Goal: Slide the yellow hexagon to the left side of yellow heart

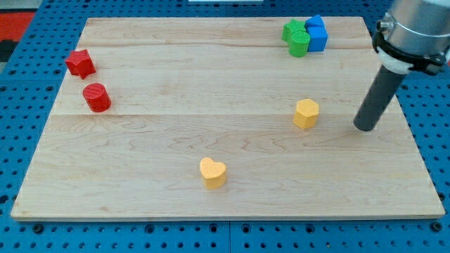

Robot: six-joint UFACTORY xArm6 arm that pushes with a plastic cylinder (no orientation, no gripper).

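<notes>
Your yellow hexagon (pixel 306 113) sits right of centre on the surface (pixel 162 147), up and to the view's right of the yellow heart (pixel 212 172). My tip (pixel 365 128) stands just to its right, apparently not touching; there's no claw. You're still approaching. Next, push it left, past and around the heart. Red blocks lie well apart from the clustered green and blue ones.

My arm (pixel 415 28) ends in a grey metal cylinder ringed by a black band. Below it, a plain dark rod (pixel 377 95) runs to my tip (pixel 365 127).
</notes>
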